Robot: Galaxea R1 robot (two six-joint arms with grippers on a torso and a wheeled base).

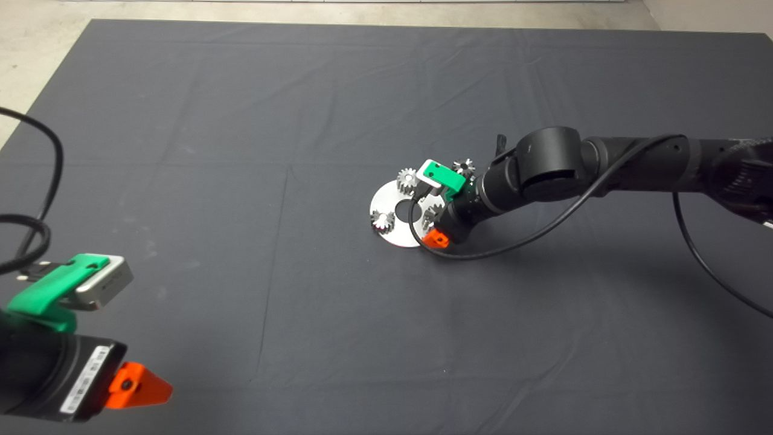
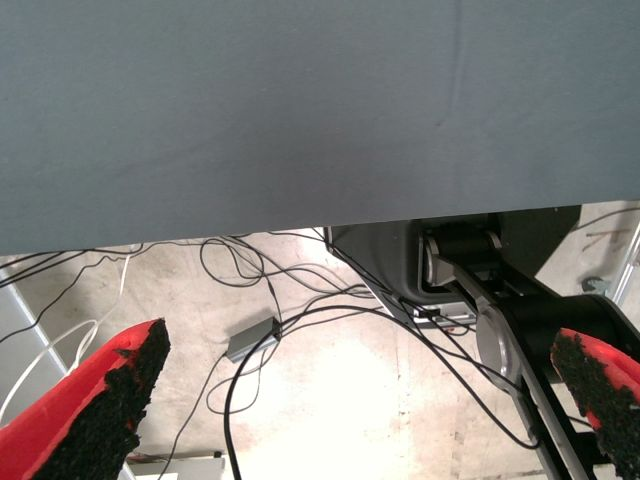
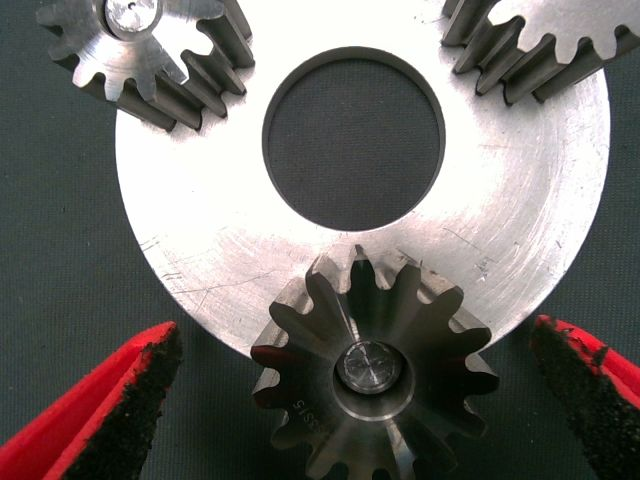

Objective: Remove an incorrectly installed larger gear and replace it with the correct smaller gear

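Observation:
A round silver plate (image 1: 391,232) (image 3: 530,230) carries three gears of about equal size on pins. The nearest one, the smaller gear (image 1: 430,212) (image 3: 375,375), sits on its pin at the plate's right edge. My right gripper (image 1: 433,220) (image 3: 350,410) hovers over it, open. Its fingertips (image 3: 120,410) stand apart on either side of the gear and do not touch it. The larger gear (image 1: 464,167), dark with glints, lies loose on the mat just beyond the plate, by the right arm. My left gripper (image 1: 130,386) (image 2: 360,420) is parked at the lower left, open and holding nothing.
Two other small gears (image 1: 408,179) (image 1: 382,220) sit on the plate around its centre hole (image 1: 401,209). A black cable (image 1: 543,226) loops from the right arm over the mat. The left wrist view shows the mat's edge and floor cables (image 2: 260,330).

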